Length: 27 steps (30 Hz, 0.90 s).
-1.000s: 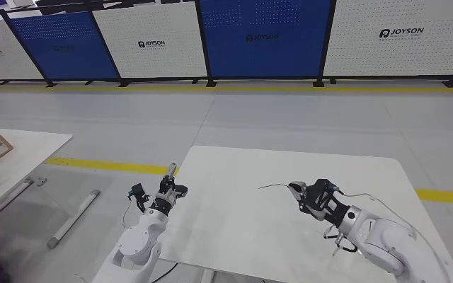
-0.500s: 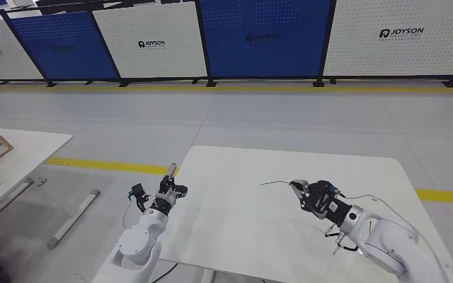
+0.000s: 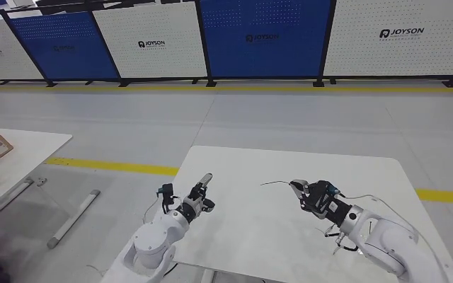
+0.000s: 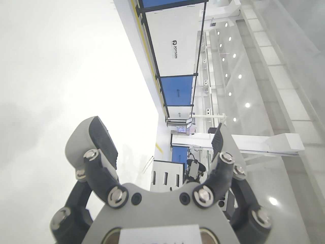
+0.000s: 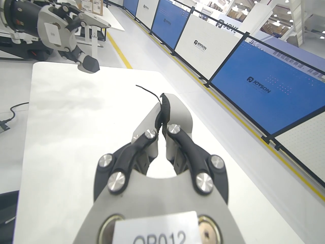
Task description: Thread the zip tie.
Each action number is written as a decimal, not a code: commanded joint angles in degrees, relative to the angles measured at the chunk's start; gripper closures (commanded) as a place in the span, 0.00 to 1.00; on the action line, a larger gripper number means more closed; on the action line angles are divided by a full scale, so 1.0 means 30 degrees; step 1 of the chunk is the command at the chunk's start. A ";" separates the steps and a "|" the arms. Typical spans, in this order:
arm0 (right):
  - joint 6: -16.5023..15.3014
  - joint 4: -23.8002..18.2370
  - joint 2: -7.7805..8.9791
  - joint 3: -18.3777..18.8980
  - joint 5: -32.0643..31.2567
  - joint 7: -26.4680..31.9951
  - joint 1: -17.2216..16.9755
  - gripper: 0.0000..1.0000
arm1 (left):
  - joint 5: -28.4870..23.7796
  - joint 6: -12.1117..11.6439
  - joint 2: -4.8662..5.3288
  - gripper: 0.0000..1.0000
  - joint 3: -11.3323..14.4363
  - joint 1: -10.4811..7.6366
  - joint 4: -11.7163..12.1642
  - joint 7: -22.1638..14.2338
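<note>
From the top view, my left gripper (image 3: 204, 180) hangs over the white table (image 3: 283, 164) just inside its left edge; my right gripper (image 3: 296, 187) is over the right half, well apart from the left; the zip tie (image 3: 273, 184) is a thin dark strand sticking out of my right fingertips and pointing across toward my left side; I cannot tell from here whether its free end touches the tabletop. Beyond the table, a yellow floor line (image 3: 106, 165) runs past a fence of blue and white panels (image 3: 265, 39).

From my left wrist, my left gripper stands with its two black pads (image 4: 102, 134) spread wide and nothing between them; the bright tabletop lies beyond.

From my right wrist, my right gripper (image 5: 163, 100) has its fingers pressed together on one end of the zip tie; the rest of the tie (image 5: 148, 91) curves out past the tips in a slim black line above the table (image 5: 76, 128); across it, near the far corner, my left gripper (image 5: 92, 43) is splayed, one finger (image 5: 88, 64) low over the table's edge.
</note>
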 commanded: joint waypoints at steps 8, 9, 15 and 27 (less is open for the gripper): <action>0.0442 -0.0099 -0.0032 0.0044 -0.0947 0.0545 -0.0094 1.00 | -0.0633 -0.0001 -0.0021 0.00 0.0014 0.0100 0.0187 -0.0283; 0.0597 -0.0225 -0.0067 0.0022 -0.1363 0.0745 -0.0158 1.00 | -0.1129 -0.0001 0.0003 0.00 -0.0069 0.0208 0.0324 -0.0750; -0.0245 0.0335 -0.0499 -0.0548 -0.3752 0.1595 0.0299 1.00 | -0.3899 -0.0001 0.0493 0.00 -0.0316 0.1020 0.0160 -0.3516; -0.0646 0.0907 -0.0972 -0.1386 -0.5193 0.1392 0.0858 1.00 | -0.6755 -0.0001 0.1570 0.00 0.0935 0.0493 -0.0402 -0.3091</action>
